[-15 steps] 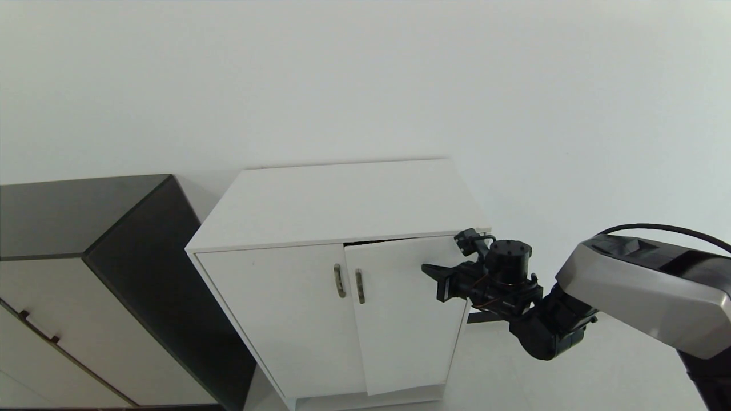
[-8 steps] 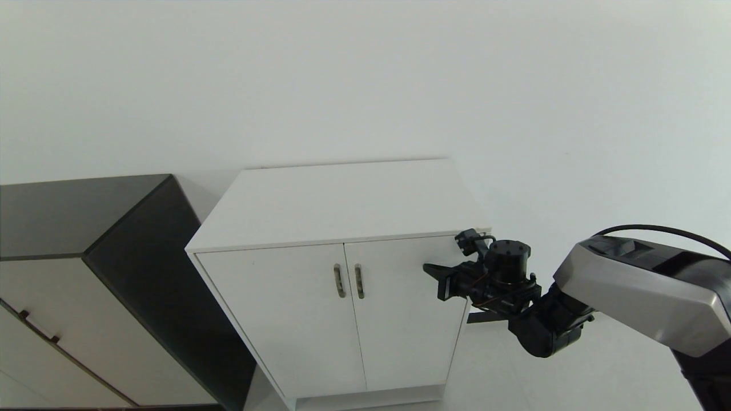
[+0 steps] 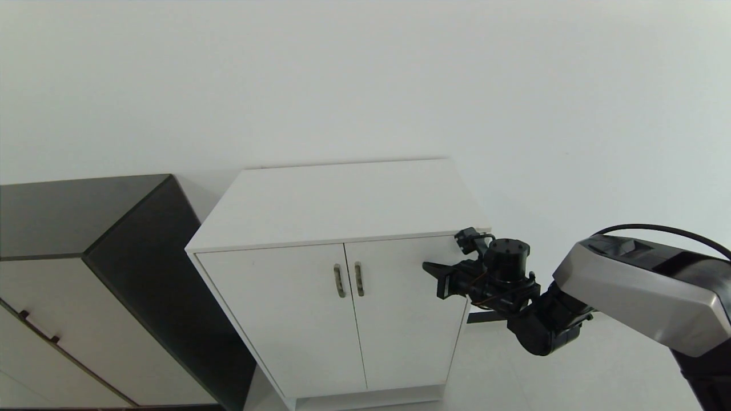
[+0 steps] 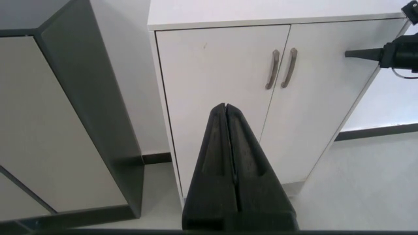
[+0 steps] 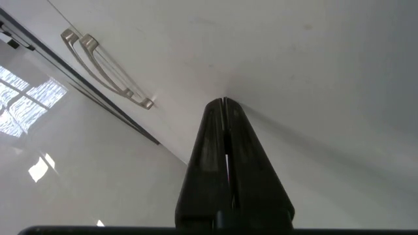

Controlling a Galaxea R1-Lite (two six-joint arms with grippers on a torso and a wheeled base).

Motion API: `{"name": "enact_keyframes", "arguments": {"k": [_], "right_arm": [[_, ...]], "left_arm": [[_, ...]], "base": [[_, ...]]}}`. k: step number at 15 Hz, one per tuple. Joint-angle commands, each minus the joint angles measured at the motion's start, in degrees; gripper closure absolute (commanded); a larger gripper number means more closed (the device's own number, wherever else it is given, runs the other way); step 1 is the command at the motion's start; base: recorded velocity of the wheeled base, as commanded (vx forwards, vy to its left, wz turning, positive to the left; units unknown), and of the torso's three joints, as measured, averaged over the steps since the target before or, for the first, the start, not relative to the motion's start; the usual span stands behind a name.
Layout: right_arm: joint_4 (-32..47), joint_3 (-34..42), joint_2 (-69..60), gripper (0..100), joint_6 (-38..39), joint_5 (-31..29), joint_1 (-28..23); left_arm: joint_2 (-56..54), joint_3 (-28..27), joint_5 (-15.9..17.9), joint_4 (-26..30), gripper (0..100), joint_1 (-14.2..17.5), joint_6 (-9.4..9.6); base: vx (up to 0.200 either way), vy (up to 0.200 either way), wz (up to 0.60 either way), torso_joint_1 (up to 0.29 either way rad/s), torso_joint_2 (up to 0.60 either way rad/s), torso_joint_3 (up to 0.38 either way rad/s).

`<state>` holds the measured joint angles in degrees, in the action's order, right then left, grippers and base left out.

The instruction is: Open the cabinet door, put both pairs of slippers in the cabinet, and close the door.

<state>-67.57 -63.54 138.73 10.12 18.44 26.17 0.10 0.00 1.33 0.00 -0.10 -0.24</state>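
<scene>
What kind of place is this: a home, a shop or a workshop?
Probably a room in a home, or a mock-up of one. A white two-door cabinet stands against a plain white wall, a darker cabinet stands beside it, and the floor is pale.

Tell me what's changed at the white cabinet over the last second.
The right door, ajar a second ago, has swung shut and now sits flush with the left door. The right gripper, fingers shut, keeps its tip against that door, hardly moved. Nothing was grasped or released. The left door and the dark cabinet beside it stayed put.
</scene>
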Motion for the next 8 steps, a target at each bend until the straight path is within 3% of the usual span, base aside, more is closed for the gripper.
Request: {"name": "enact_keyframes", "arguments": {"k": [1,4,8], "right_arm": [[-0.02,-0.01,0.05,100,-0.01,0.01,0.02],[-0.1,0.52,-0.13,100,-0.01,-0.08,0.02],[-2.39,6.58,-3.47,100,-0.1,-2.98,0.55]], "left_arm": [[-0.01,0.0,-0.01,0.0,100,0.01,-0.02],[-0.01,0.0,-0.01,0.0,100,0.01,-0.02],[-0.01,0.0,-0.01,0.0,100,0.01,-0.02]], "base": [[0.0,0.0,0.0,0.0,0.0,0.0],[0.0,0.0,0.0,0.0,0.0,0.0],[0.0,0.0,0.0,0.0,0.0,0.0]]}}
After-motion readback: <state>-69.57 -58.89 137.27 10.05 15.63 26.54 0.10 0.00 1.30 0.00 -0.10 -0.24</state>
